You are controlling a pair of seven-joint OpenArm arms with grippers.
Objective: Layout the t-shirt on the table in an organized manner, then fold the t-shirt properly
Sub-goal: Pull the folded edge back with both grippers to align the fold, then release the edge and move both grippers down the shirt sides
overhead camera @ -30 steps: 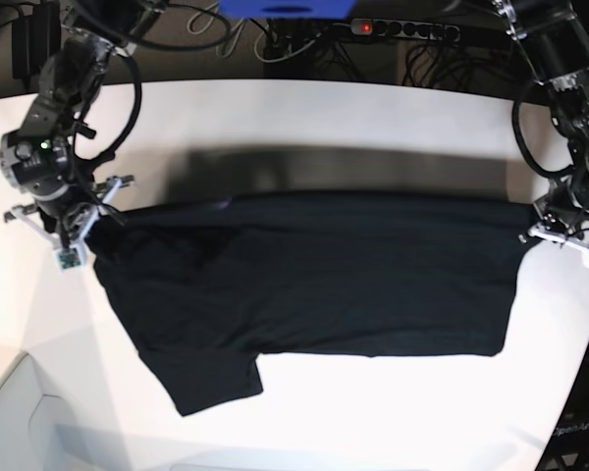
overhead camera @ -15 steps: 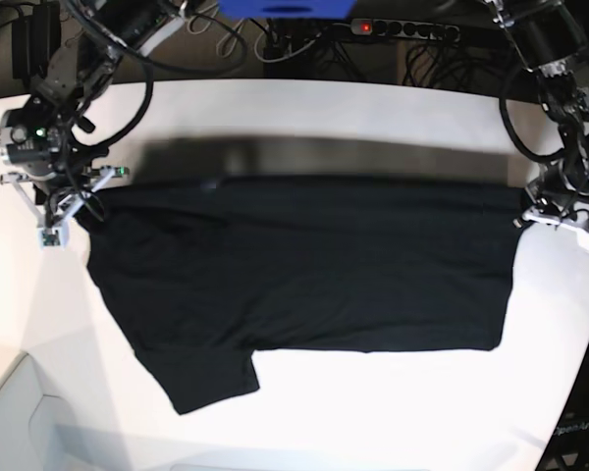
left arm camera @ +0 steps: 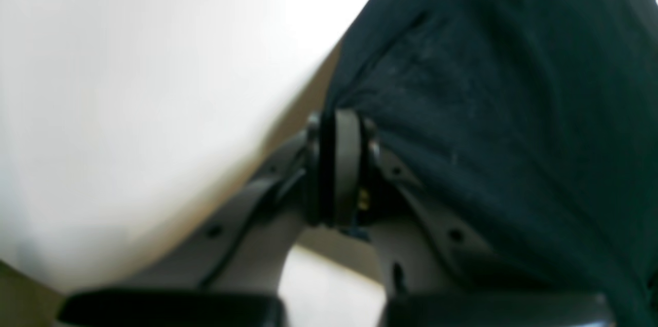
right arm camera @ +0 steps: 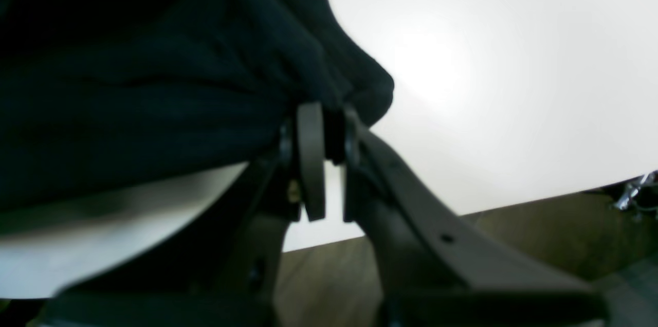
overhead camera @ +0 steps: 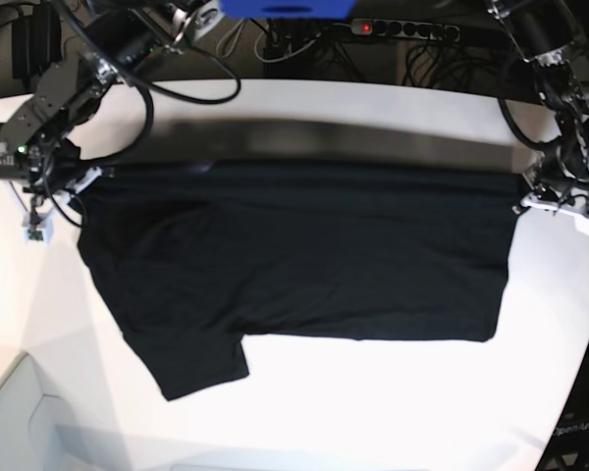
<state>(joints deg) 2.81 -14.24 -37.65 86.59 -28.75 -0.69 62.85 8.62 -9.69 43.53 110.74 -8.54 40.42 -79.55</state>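
The black t-shirt (overhead camera: 304, 255) lies spread out wide on the white table (overhead camera: 373, 108), its far edge pulled taut between my two grippers. One sleeve (overhead camera: 191, 363) sticks out at the near left. At the shirt's far right corner, my left gripper (overhead camera: 526, 196) is shut on the fabric. The left wrist view shows the left gripper (left arm camera: 336, 129) pinching the t-shirt (left arm camera: 488, 85) above the table (left arm camera: 128, 85). My right gripper (overhead camera: 79, 182) is shut on the far left corner. In the right wrist view, the right gripper (right arm camera: 324, 124) clamps a bunched fold of the t-shirt (right arm camera: 154, 85).
A power strip (overhead camera: 402, 29), cables and a blue object (overhead camera: 285, 8) sit behind the table's far edge. The table's curved edge runs along the near left (overhead camera: 10, 383) and the right side. Brown floor (right arm camera: 514, 234) shows beyond the edge in the right wrist view.
Both grippers have moved toward the table's far edge, dragging the shirt's taut edge and the whole shirt that way. Both grips have held.
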